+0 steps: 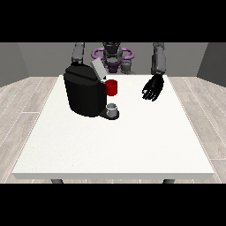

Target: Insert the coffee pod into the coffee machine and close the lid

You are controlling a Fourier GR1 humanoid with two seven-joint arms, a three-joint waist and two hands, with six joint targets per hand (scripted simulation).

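Note:
The black coffee machine [84,95] stands on the table's left half, its grey lid [97,69] tilted up and open. A red thing at the machine [111,87] sits at its front, under the lid. Below it, a small grey thing [113,109] rests on the machine's dark base; I cannot tell whether it is the pod. The hand at the view's right [153,88] hangs above the table to the right of the machine, fingers relaxed and holding nothing. At the view's left, an arm [78,53] goes down behind the machine, and its hand is hidden.
The large white table [114,145] spreads towards the camera, its front edge near the view's bottom. Wooden floor surrounds it. The robot's torso [113,57] stands behind the far edge.

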